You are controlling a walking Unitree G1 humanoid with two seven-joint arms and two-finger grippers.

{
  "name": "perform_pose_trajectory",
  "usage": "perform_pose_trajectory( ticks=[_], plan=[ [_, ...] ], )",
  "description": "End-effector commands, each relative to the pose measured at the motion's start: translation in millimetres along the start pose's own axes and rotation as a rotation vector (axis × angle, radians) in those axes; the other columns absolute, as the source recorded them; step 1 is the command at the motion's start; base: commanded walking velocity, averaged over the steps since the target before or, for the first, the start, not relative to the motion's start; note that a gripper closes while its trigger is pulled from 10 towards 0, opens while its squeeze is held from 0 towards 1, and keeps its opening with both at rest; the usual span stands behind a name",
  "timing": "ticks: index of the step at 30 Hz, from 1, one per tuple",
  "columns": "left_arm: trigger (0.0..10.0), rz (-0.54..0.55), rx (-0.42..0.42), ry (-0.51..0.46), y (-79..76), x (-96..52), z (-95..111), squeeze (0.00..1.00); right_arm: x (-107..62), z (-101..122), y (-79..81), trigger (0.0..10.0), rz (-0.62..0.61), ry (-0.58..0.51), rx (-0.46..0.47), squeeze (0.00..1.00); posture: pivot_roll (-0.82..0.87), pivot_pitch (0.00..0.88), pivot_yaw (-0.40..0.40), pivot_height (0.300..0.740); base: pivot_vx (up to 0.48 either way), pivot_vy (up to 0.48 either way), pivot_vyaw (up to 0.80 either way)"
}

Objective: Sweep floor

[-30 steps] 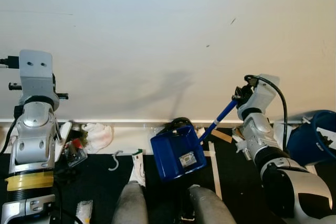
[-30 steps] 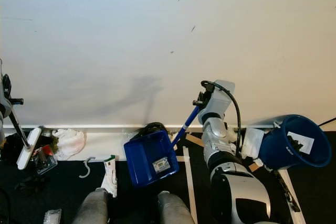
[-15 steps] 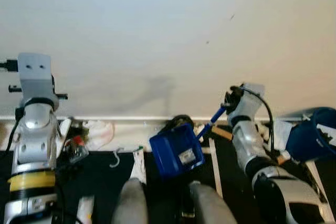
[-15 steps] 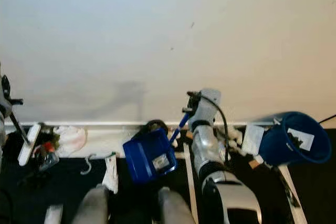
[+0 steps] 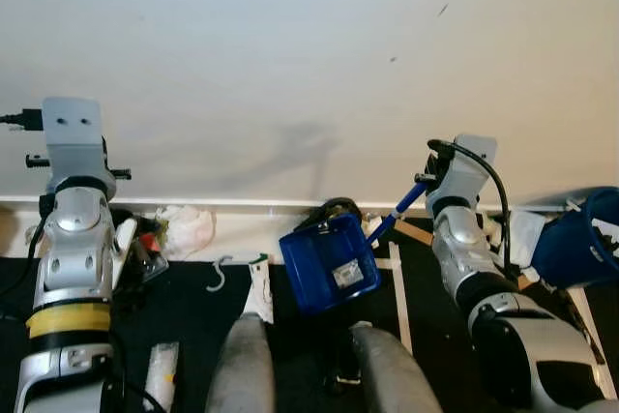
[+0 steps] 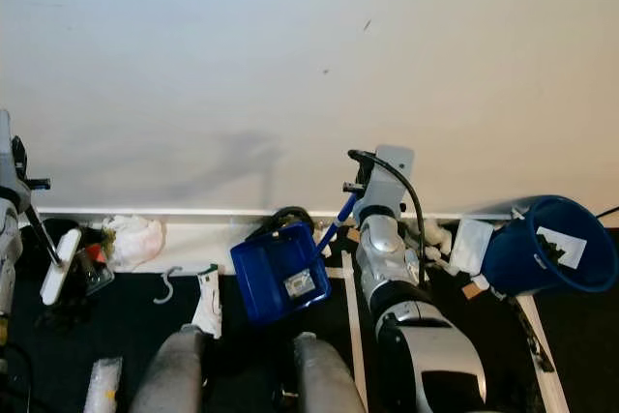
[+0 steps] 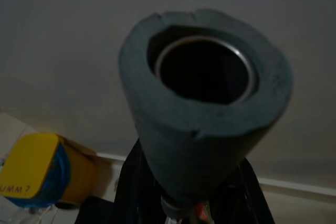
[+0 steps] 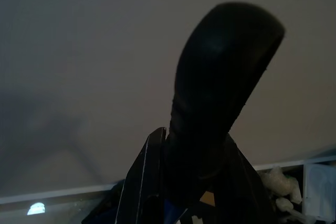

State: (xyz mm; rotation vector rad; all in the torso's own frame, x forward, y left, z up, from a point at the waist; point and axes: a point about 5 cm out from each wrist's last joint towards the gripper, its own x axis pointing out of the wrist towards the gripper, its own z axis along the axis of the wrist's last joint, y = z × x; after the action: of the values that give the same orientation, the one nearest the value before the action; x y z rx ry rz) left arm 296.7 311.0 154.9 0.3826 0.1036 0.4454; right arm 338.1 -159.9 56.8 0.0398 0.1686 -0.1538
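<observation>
My head camera has steadied from its blur half a second ago and the view has shifted slightly; the blue plastic dustpan still hangs by the white wall's baseboard, so nothing is collected yet. My right tool stays clenched on the dustpan's blue handle, forearm raised. My left tool grips the grey foam-sleeved broom pole, arm upright beside the litter.
</observation>
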Motion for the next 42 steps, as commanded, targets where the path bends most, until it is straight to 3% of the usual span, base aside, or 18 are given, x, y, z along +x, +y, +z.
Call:
perform_pose_trajectory(
  ticks=[1, 7, 10, 17, 24, 30, 31, 34, 38, 42],
  plan=[
    [10.0, 0.031, 0.05, -0.046, 9.8, 3.1, 8, 0.0, -20.2, -50, -21.6, 10.0, -0.06, 0.251, -0.088, 0.0, 0.16, 0.314, -0.114, 0.74, 0.0, 0.0, 0.0],
    [10.0, 0.033, 0.04, -0.033, 6.6, 11.9, 9, 0.0, -15.5, -42, -13.4, 10.0, -0.031, 0.223, -0.089, 0.0, 0.14, 0.306, -0.111, 0.74, 0.0, 0.0, 0.0],
    [10.0, -0.027, 0.089, 0.057, -12.5, 14.4, -14, 0.0, -14.1, -37, 0.5, 10.0, 0.011, 0.196, -0.101, 0.0, 0.12, 0.31, -0.12, 0.74, 0.0, 0.0, 0.0],
    [10.0, -0.046, 0.108, 0.122, -26.5, 16.7, -32, 0.0, -9.6, -30, 10.2, 10.0, 0.022, 0.196, -0.104, 0.0, 0.07, 0.329, -0.137, 0.74, 0.0, 0.0, 0.0],
    [10.0, -0.062, 0.083, 0.098, -43.6, 21.9, -24, 0.0, 3.9, -9, 20.3, 10.0, 0.019, 0.213, -0.124, 0.0, 0.03, 0.339, -0.152, 0.74, 0.0, 0.0, 0.0],
    [10.0, -0.057, 0.082, 0.075, -47.4, 23.3, -21, 0.0, 10.5, 8, 36.1, 10.0, 0.063, 0.165, -0.233, 0.0, 0.03, 0.338, -0.161, 0.74, 0.0, 0.0, 0.0],
    [10.0, -0.057, 0.082, 0.075, -47.4, 23.3, -21, 0.0, 10.5, 8, 36.1, 10.0, 0.063, 0.165, -0.233, 0.0, 0.03, 0.338, -0.161, 0.74, 0.0, 0.0, 0.0],
    [10.0, -0.031, 0.068, 0.055, -48.5, 21.5, -21, 0.0, 3.6, 5, 55.4, 10.0, 0.154, 0.111, -0.326, 0.0, 0.04, 0.336, -0.162, 0.74, 0.0, 0.0, 0.0],
    [10.0, 0.005, 0.047, 0.054, -50.0, 19.0, -25, 0.0, -2.0, -1, 61.2, 10.0, 0.178, 0.099, -0.354, 0.0, 0.04, 0.337, -0.162, 0.74, 0.0, 0.0, 0.0],
    [10.0, 0.057, -0.024, 0.081, -65.0, 11.8, -30, 0.0, -9.5, -11, 64.5, 10.0, 0.195, 0.094, -0.375, 0.0, 0.04, 0.335, -0.162, 0.74, 0.0, 0.0, 0.0]
  ],
)
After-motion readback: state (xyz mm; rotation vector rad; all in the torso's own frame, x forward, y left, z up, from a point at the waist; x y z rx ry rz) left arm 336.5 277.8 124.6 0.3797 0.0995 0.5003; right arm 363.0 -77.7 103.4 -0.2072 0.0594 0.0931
